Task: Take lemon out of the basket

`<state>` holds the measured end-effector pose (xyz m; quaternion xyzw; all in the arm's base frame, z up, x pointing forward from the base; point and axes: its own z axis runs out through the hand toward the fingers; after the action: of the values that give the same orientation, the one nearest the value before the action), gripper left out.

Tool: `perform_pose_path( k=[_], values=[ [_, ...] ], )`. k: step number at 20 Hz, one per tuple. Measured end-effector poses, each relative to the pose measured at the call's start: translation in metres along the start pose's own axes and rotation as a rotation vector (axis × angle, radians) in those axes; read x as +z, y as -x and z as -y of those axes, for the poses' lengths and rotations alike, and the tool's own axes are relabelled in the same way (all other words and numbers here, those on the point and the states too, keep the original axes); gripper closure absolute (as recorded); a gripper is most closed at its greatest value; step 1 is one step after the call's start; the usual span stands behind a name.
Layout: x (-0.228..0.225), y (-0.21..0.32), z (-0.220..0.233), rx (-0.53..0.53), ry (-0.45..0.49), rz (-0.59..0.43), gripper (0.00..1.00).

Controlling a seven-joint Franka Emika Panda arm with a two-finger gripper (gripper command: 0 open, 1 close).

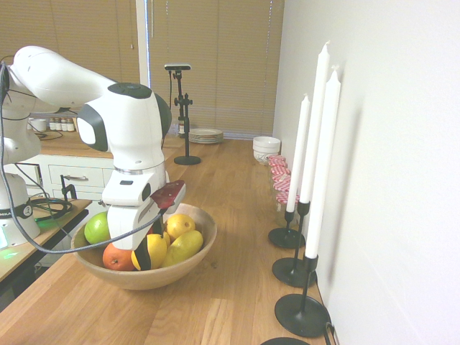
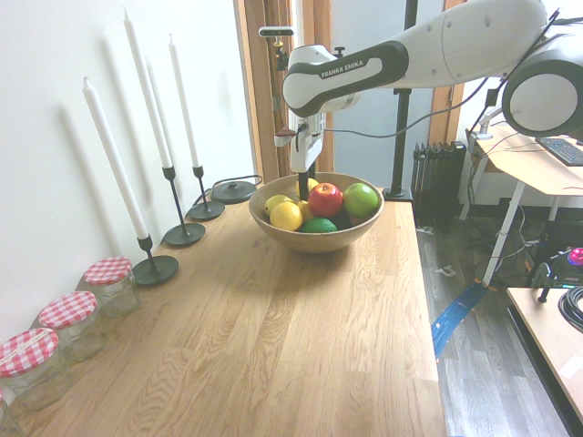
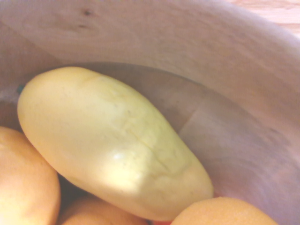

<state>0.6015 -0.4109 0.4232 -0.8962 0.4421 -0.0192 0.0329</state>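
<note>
room: kitchen-like; i see blinds [image 1: 215, 65] behind the counter and, on the other side, a desk [image 2: 533, 159] and a dark radiator [image 2: 437, 182].
counter: long, pale wood, carrying the basket and tableware.
basket: wide wooden bowl [image 1: 204, 260], upright near the counter's edge, full of fruit.
candles: tall and white [image 1: 325, 154], in black holders [image 1: 300, 315] along the wall.
dishes: stacked plates [image 1: 206, 136] and white bowls [image 1: 267, 146] further along.
jars: glass, with red checked lids [image 2: 66, 309], near the wall.
gripper: my hand [image 1: 150, 250] is down in the bowl, closed around the lemon.
lemon: plump yellow fruit [image 1: 158, 254], inside the basket, beside the longer yellow one [image 1: 182, 249].
progress: reach and grasp look done to me; lifting it clear and setting it down remain.
</note>
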Motion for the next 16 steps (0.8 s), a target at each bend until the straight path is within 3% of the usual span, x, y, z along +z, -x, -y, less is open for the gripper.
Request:
perform_pose_path(
  k=[3,8,12,16],
  values=[
    [-0.029,0.004,-0.003,0.007,-0.016,-0.027,1.00],
    [-0.130,0.039,0.011,0.020,-0.080,-0.099,1.00],
    [-0.196,0.103,0.071,0.064,-0.139,-0.138,1.00],
    [-0.201,0.189,0.152,0.079,-0.149,-0.123,1.00]
  ],
)
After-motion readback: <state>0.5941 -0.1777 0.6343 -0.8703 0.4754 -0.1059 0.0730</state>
